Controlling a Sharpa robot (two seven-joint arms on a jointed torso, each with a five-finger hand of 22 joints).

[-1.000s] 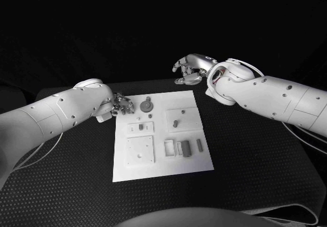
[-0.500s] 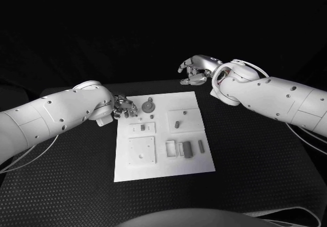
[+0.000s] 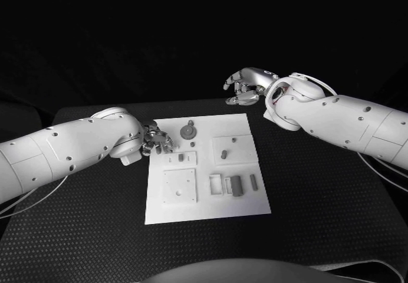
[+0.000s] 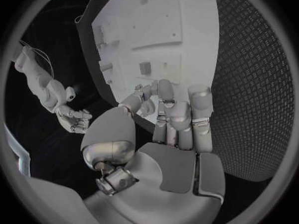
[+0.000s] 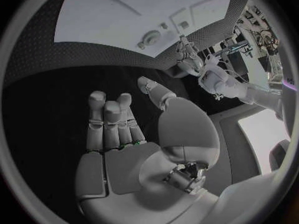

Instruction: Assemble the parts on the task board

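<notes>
both hands beside board edges

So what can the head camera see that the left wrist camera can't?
Head view alone: the whole white rectangular task board with every small grey part, like the round grey disc, plus both white arms. Left wrist view alone: the silver left hand from behind, up close, fingers curled beside the board's edge, seemingly holding something. Both show the board, the black textured table and the silver right hand raised off the board.

Right hand, empty, facing task board
</notes>
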